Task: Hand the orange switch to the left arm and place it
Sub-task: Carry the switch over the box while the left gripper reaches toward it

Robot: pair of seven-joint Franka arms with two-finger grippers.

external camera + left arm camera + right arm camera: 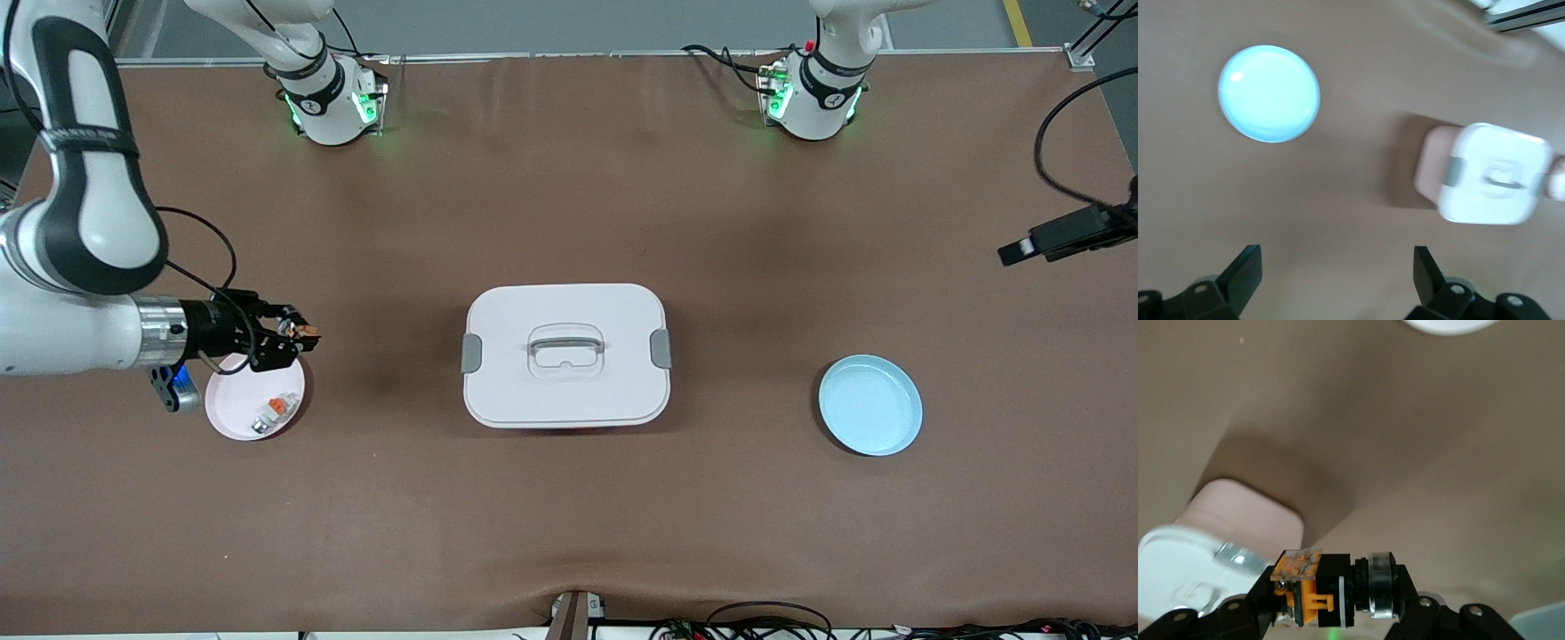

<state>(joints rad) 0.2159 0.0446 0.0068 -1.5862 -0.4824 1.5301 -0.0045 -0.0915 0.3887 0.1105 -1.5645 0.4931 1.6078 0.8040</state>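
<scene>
The orange switch (303, 333) is a small black part with orange markings and a silver ring, clearly seen in the right wrist view (1321, 587). My right gripper (293, 340) is shut on it and holds it in the air over the rim of a pink plate (233, 404), pointing toward the box. The white lidded box (566, 356) stands at the table's middle. It also shows in the left wrist view (1491, 173) and the right wrist view (1171, 573). My left gripper (1338, 257) is open and empty, high above the table. It shows in the front view.
A small whitish-silver piece with an orange tab (274, 411) lies in the pink plate. A light blue plate (869, 404) sits toward the left arm's end of the table, also in the left wrist view (1269, 93). My black left gripper with its cable (1067, 236) juts in at that end.
</scene>
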